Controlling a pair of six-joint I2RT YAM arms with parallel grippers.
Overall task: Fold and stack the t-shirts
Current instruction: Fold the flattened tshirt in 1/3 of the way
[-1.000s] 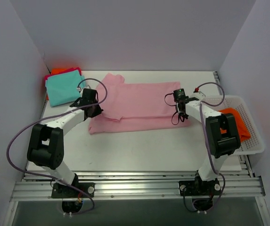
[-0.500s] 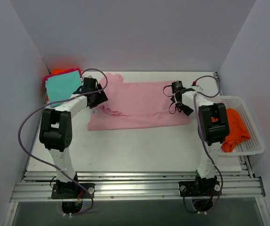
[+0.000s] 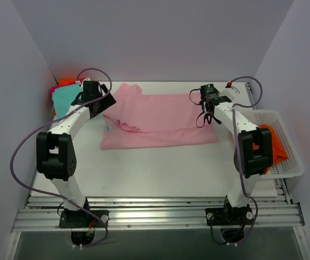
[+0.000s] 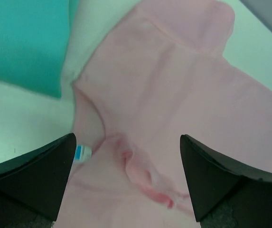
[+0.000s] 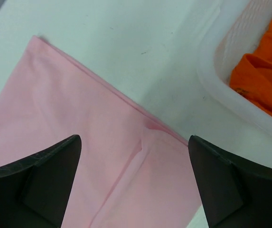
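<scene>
A pale pink t-shirt [image 3: 160, 122] lies folded lengthwise in the middle of the table, one sleeve toward the back left. Its blue neck tag [image 4: 82, 153] shows by the collar. My left gripper [image 3: 98, 107] hovers open over the collar end [image 4: 127, 156], nothing between its fingers. Over the hem end, my right gripper [image 3: 208, 112] is also open [image 5: 135, 142] and empty. A folded teal t-shirt [image 3: 64, 98] tops a stack at the back left, with orange [image 3: 65, 82] showing beneath it. Another orange t-shirt [image 3: 271, 143] lies in the basket.
A white mesh basket [image 3: 291, 162] stands at the right edge of the table, its rim [image 5: 221, 90] close to the pink shirt's hem corner. Grey walls close the table in on the left, back and right. Both arms' cables loop above the table.
Both grippers were shut low on the pink shirt's ends. They have opened, let the cloth go and drawn up and toward the back; the shirt has settled flat.
</scene>
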